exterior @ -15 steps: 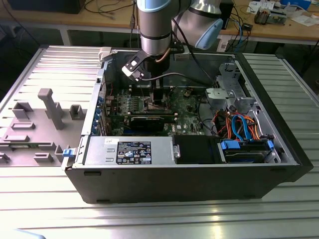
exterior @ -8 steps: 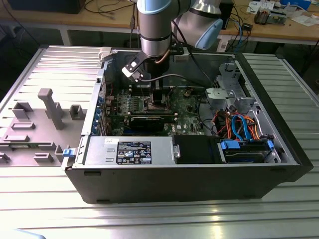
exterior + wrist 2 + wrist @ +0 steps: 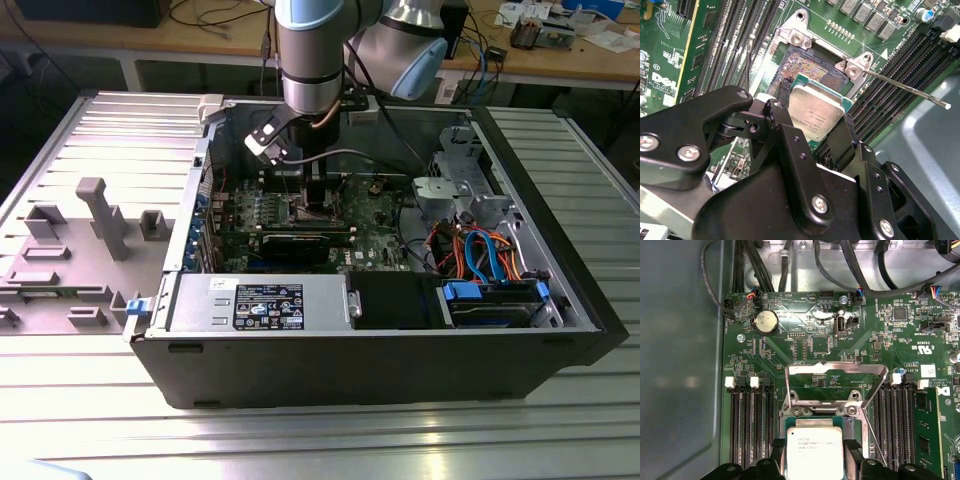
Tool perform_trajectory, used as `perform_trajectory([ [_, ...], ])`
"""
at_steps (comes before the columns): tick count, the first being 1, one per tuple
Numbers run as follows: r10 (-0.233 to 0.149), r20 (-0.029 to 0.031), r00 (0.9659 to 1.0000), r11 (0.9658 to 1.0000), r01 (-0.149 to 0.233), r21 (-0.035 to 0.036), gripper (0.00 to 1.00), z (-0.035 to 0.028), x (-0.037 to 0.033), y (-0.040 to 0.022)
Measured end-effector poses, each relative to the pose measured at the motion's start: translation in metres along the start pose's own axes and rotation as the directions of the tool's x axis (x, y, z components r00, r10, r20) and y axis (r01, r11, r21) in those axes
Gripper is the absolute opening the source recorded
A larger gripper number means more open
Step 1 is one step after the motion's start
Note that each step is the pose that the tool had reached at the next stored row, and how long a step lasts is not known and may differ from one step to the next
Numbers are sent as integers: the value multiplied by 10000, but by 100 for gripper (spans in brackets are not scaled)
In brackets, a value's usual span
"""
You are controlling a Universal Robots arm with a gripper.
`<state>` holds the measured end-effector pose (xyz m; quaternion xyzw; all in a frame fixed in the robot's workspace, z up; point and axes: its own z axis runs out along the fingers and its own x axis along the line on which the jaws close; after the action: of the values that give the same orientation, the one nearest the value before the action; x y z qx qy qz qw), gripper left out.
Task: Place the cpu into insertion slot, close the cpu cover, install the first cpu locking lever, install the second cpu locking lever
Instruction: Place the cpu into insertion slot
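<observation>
My gripper [image 3: 816, 114] is shut on the cpu [image 3: 815, 111], a silver square chip clamped between the two black fingers [image 3: 784, 97]. The chip hangs just over the insertion slot [image 3: 807, 67], whose gold-brown contact field still shows beyond it. In the first wrist view the cpu [image 3: 814, 450] sits between the fingertips [image 3: 777, 447], and the cpu cover [image 3: 837, 369] stands flipped open past the slot [image 3: 852, 427]. Two thin wire locking levers [image 3: 905, 90] [image 3: 749, 55] stick out unlatched on either side. In the exterior view the gripper [image 3: 315, 195] reaches down into the open computer case.
Long black memory slots [image 3: 747, 425] [image 3: 897, 425] flank the socket on both sides. A black graphics card [image 3: 300, 243] lies near the socket. The power supply [image 3: 262, 303], drive cage [image 3: 495, 300] and bundled cables [image 3: 470, 245] crowd the case. A grey fixture [image 3: 100, 215] stands at the exterior view's left.
</observation>
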<state>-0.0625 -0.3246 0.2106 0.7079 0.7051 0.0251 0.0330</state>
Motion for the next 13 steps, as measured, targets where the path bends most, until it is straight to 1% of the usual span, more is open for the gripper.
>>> perform_trajectory([
  [5, 22, 5, 10000, 10000, -22, 2, 55, 7, 15, -1],
  [7, 34, 10, 10000, 10000, -34, 1, 55, 17, 38, -1],
  [10, 34, 36, 10000, 10000, -34, 1, 55, 25, 37, -8],
  [13, 31, 44, 10000, 10000, -31, -4, 55, 29, 29, -18],
])
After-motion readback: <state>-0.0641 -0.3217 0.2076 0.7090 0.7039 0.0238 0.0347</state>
